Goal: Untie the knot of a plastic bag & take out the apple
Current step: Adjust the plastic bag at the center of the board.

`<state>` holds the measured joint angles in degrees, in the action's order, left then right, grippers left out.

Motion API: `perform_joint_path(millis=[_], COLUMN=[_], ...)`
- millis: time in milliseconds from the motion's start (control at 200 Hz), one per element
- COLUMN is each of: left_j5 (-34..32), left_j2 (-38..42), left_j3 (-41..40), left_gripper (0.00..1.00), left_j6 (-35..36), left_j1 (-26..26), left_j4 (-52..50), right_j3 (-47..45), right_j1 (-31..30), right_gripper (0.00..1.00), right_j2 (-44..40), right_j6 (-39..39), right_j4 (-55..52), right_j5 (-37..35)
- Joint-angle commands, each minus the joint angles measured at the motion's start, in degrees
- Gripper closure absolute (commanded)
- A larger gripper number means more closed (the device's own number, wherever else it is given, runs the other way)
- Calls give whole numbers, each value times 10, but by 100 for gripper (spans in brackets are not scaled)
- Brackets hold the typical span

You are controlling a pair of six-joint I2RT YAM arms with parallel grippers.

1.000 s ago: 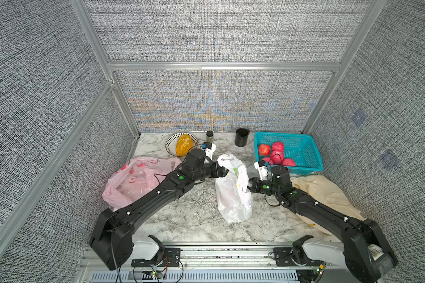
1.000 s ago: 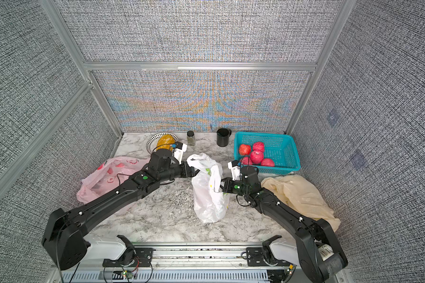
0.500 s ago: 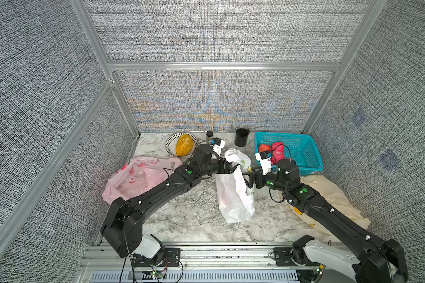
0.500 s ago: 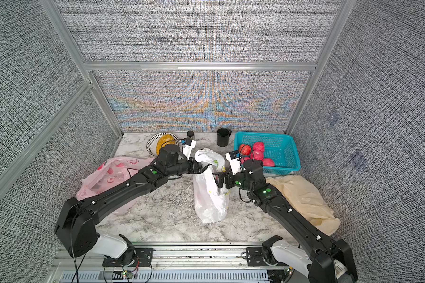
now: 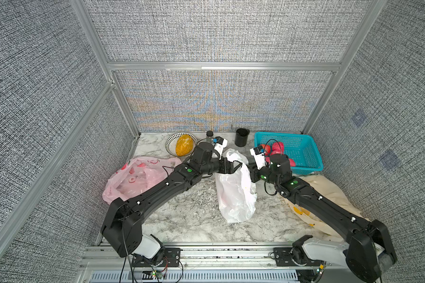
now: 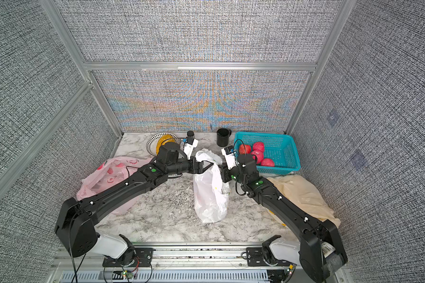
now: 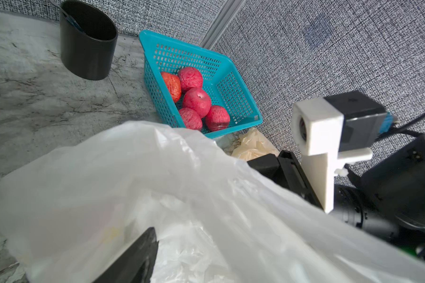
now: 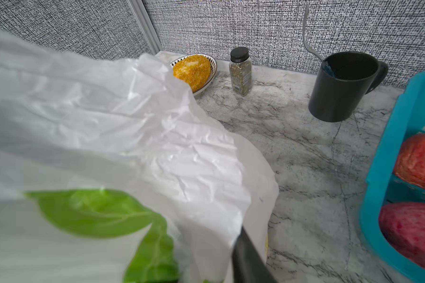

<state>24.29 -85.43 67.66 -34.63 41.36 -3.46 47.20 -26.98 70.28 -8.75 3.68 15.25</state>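
No legible text; spice jar [image 8: 241,64] label [image 8: 239,82] too small to read.

Twin black arms, white bases.
Left arm [image 5: 157,196], right arm [image 5: 324,203]: green dots, white wrist-camera mounts, small white screws, looping black cables.

Top views overlook everything; wrist views crowd the bag [image 7: 182,196].
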Motion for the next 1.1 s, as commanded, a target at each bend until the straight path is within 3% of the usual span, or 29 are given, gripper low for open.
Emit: perform_joint_path(millis=[0,275,305,516,796,1091], left_j5=[13,-33,-36,-40,-61,-102], left_j2=[-11,32,42,76,96,46], left_j3=[21,-22,-31,-71,-106,-86], left_gripper=[17,7,0,0,0,0], left_j6=[51,85,82,68,54,47], left_j1=[0,0,1,12,19,50], left_j4=[-88,-145,-137,-91,-55,-11], right_j3=[1,-38,-44,-71,-76,-80], right_j1=[0,1,1,1,5,3], right_gripper=[100,100,100,100,100,100], right_j2=[-4,-35,-38,-49,-48,-54], right_j6=[-16,-108,-123,-195,-226,-233], right_j4=[38,89,99,149,177,180], right_j5=[29,53,53,59,80,106])
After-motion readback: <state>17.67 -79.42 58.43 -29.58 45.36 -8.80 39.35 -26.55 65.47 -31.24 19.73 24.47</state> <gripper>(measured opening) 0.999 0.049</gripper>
